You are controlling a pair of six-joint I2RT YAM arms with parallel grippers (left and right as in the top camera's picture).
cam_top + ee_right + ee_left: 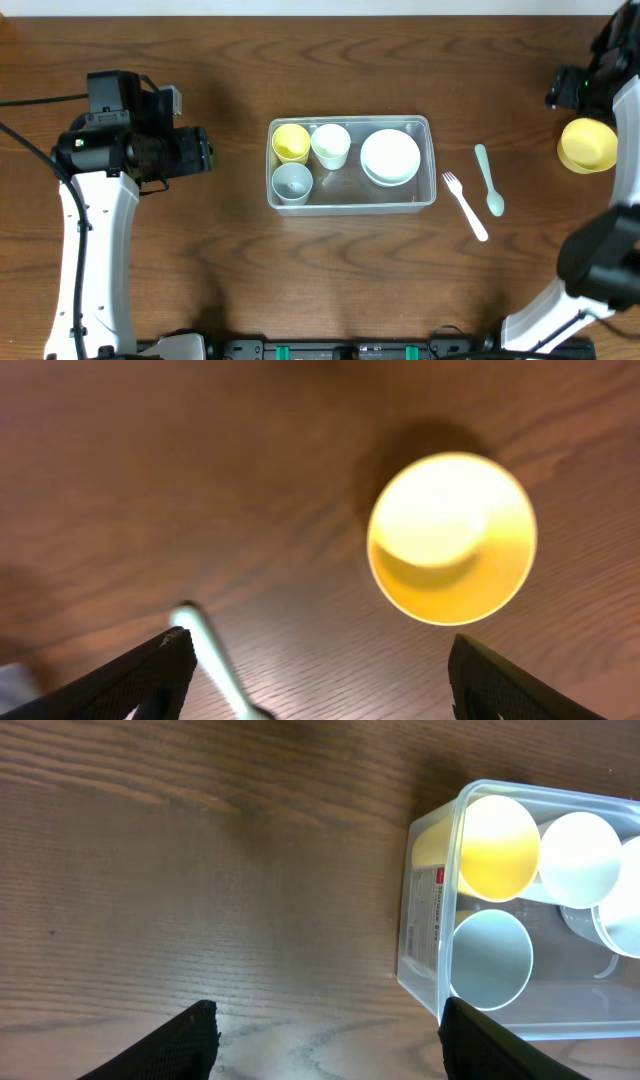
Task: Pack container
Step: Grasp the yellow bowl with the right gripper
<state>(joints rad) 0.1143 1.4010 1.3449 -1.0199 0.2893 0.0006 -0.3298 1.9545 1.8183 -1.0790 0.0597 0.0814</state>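
Container [352, 209]: clear tub at the middle of the table [230, 270], its long side running left to right.
Inside it: yellow cup [291, 142] and white cup [331, 145] side by side along the far wall, grey-blue cup [292, 183] in the near left corner, stack of white bowls [390, 157] filling the right end.
Cutlery: white fork [465, 205] and pale green spoon [489, 180] lie on the wood just right of the tub, close to each other and clear of its wall.
Yellow bowl [588, 145]: upright near the right edge of the table, well apart from the tub.
Left gripper [330, 1040]: fingers spread wide with only bare wood between them, held just off the tub's left end.
Right gripper [320, 680]: fingers wide apart and holding nothing, above the wood with the yellow bowl ahead and to one side. A blurred pale handle shows beside one finger.
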